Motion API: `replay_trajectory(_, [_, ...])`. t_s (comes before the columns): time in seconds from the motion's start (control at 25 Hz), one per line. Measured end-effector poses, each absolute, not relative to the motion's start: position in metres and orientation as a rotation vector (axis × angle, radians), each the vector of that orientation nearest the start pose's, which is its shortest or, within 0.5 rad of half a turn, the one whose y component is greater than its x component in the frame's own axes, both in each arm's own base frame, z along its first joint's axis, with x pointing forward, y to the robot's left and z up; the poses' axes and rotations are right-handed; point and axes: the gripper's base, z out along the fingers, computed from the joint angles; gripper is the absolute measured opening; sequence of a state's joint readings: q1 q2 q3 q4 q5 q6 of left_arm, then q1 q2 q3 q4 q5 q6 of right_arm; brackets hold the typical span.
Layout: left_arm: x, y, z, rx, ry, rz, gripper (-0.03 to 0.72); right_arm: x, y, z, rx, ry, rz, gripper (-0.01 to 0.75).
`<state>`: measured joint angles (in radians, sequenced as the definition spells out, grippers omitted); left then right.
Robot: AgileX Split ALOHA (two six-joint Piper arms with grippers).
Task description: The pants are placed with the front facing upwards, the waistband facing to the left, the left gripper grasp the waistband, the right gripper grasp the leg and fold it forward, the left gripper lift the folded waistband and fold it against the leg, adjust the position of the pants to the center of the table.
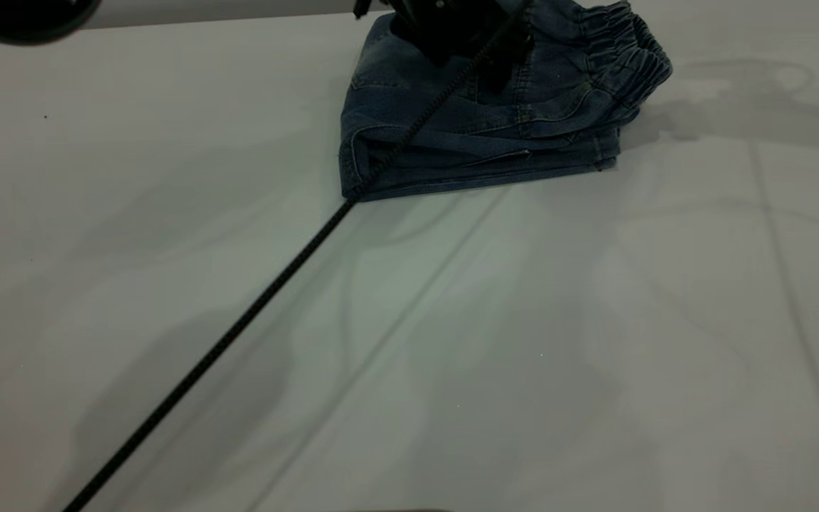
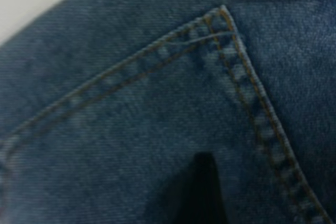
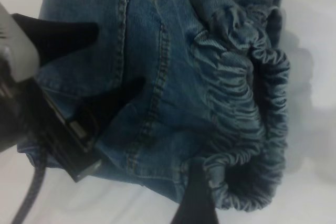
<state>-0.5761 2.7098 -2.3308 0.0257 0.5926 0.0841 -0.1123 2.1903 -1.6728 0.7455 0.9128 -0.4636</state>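
The folded blue denim pants (image 1: 488,121) lie on the white cloth-covered table (image 1: 523,355) at about 12 to 1 o'clock in the exterior view, close to the far edge and away from the centre. The bundle looks folded already: several layers are stacked, and the gathered elastic waistband (image 1: 630,57) is on its 3 o'clock side. So I judge that only the last step is left, bringing the pants to the middle of the table.

The left gripper (image 3: 118,59) sits on top of the bundle. Its two black fingers are spread apart and rest flat on the denim beside a stitched pocket seam (image 2: 231,77) — released, not grasping anything. A black ribbed cable (image 1: 239,320) runs from it across the table toward 7 o'clock. The right gripper (image 3: 195,203) hangs above the waistband side; whether this claw is released or clenched I cannot tell.

The denim is soft and limp, but in this many layers it is probably rather heavy and thick. It should not be fragile or slippery. The risk, I think, is that the layers slide over each other — a pull on the top layer only would open the fold. A better hold would be through the whole stack at the thick waistband edge, or pressing down and dragging toward 6 o'clock.
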Motion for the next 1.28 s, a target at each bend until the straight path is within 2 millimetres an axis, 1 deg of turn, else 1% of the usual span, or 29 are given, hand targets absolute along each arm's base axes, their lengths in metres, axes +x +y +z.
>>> replay_trajectory(0.2, [0.482, -0.312, 0.068, 0.832, 2.373, -0.178, 0.563, 0.464, -0.003, 0.175, 0.06, 2.651, 0.755, 0.528])
replay_trajectory(0.44, [0.476, -0.308, 0.068, 0.857, 2.465, -0.152, 0.563, 0.463, -0.003, 0.175, 0.055, 2.651, 0.755, 0.528])
replay_trajectory(0.84, [0.452, -0.292, 0.066, 0.97, 2.785, -0.039, 0.563, 0.463, -0.003, 0.175, 0.038, 2.65, 0.753, 0.528])
replay_trajectory(0.92, [0.449, -0.289, 0.065, 0.975, 2.828, -0.024, 0.563, 0.463, -0.003, 0.175, 0.036, 2.651, 0.754, 0.528])
replay_trajectory(1.04, [0.448, -0.289, 0.066, 0.941, 2.857, -0.02, 0.563, 0.463, -0.003, 0.175, 0.033, 2.651, 0.754, 0.528])
replay_trajectory(1.16, [0.447, -0.288, 0.068, 0.867, 2.886, -0.024, 0.563, 0.463, -0.002, 0.175, 0.03, 2.654, 0.757, 0.528])
replay_trajectory(1.28, [0.447, -0.288, 0.069, 0.748, 2.921, -0.036, 0.563, 0.462, -0.002, 0.175, 0.028, 2.658, 0.765, 0.528])
